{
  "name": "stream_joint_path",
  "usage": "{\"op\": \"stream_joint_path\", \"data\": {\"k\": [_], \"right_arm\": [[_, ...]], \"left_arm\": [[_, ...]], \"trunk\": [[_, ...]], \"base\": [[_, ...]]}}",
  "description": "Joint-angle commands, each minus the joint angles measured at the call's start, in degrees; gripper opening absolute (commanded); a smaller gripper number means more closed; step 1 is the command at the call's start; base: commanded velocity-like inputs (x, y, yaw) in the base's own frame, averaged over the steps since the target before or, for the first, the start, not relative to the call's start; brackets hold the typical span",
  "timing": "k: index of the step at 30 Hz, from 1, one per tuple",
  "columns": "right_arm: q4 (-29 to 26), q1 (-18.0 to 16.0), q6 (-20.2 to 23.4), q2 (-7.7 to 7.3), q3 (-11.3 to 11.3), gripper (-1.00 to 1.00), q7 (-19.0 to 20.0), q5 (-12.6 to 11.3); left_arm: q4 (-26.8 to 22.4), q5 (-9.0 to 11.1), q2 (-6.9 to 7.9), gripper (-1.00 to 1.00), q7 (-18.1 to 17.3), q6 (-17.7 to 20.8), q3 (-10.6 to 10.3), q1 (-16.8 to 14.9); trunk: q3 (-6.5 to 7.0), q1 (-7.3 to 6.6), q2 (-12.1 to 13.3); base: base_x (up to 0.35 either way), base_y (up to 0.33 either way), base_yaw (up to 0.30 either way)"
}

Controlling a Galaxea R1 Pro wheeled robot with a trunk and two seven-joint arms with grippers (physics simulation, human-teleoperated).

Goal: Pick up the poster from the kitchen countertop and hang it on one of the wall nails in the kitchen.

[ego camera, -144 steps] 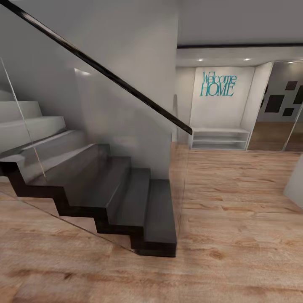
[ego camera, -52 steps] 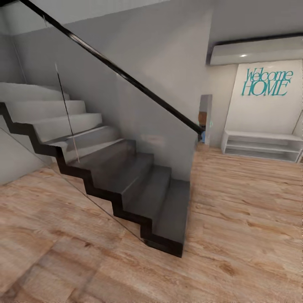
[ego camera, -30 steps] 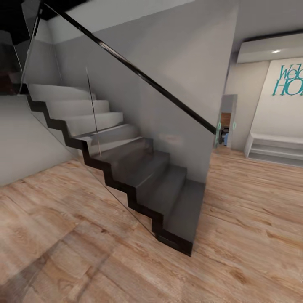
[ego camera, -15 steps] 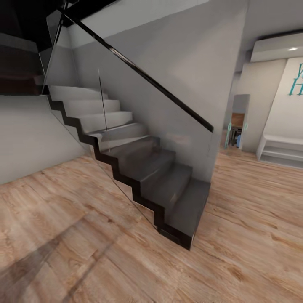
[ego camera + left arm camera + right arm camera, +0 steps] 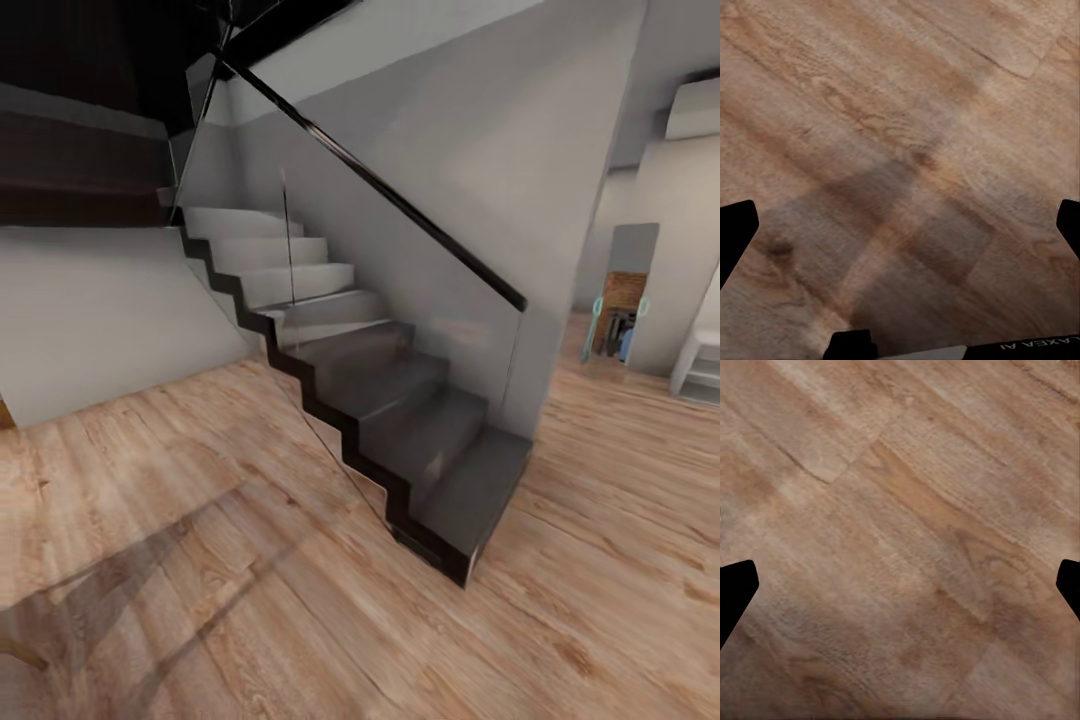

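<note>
The poster and the kitchen countertop are out of view; I am in a hallway with a wooden floor point(image 5: 250, 560). In the left wrist view my left gripper point(image 5: 900, 232) hangs over the floorboards, its two black fingertips point(image 5: 736, 229) far apart at the picture's sides, open and empty. In the right wrist view my right gripper point(image 5: 900, 589) stands the same way, fingertips point(image 5: 735, 585) wide apart over bare planks, open and empty.
A staircase point(image 5: 400, 400) with dark treads, a glass balustrade point(image 5: 400, 290) and a black handrail point(image 5: 380, 190) rises ahead towards the left. A grey wall point(image 5: 100, 310) closes the left side. A doorway point(image 5: 620, 300) and a white shelf point(image 5: 700, 370) lie at the right.
The camera has swung left, so the stairs have slid to the right in the picture. The "Welcome HOME" lettering has left the view and the dark upper landing has come in.
</note>
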Motion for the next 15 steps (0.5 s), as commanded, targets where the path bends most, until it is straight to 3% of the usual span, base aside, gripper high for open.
{"op": "stream_joint_path", "data": {"k": [1,10,15], "right_arm": [[0.03,-0.02,-0.17,-0.01,0.03,1.00,-0.08,0.07],[0.09,-0.02,-0.09,0.09,0.12,1.00,-3.89,0.09],[0.15,-0.02,-0.04,0.08,0.12,1.00,-4.05,0.08]], "left_arm": [[-0.05,-0.56,-0.02,1.00,-0.02,-0.11,0.15,0.01],[0.33,-0.56,-0.01,1.00,-0.02,-0.05,0.03,0.01],[0.34,-0.56,-0.02,1.00,0.00,0.00,-0.11,0.01]], "trunk": [[-0.05,-0.03,-0.03],[-0.05,-0.03,-0.03],[-0.05,-0.03,-0.03]], "base": [[-0.217,-0.222,0.290],[-0.049,-0.060,0.288],[-0.003,-0.207,0.158]]}}
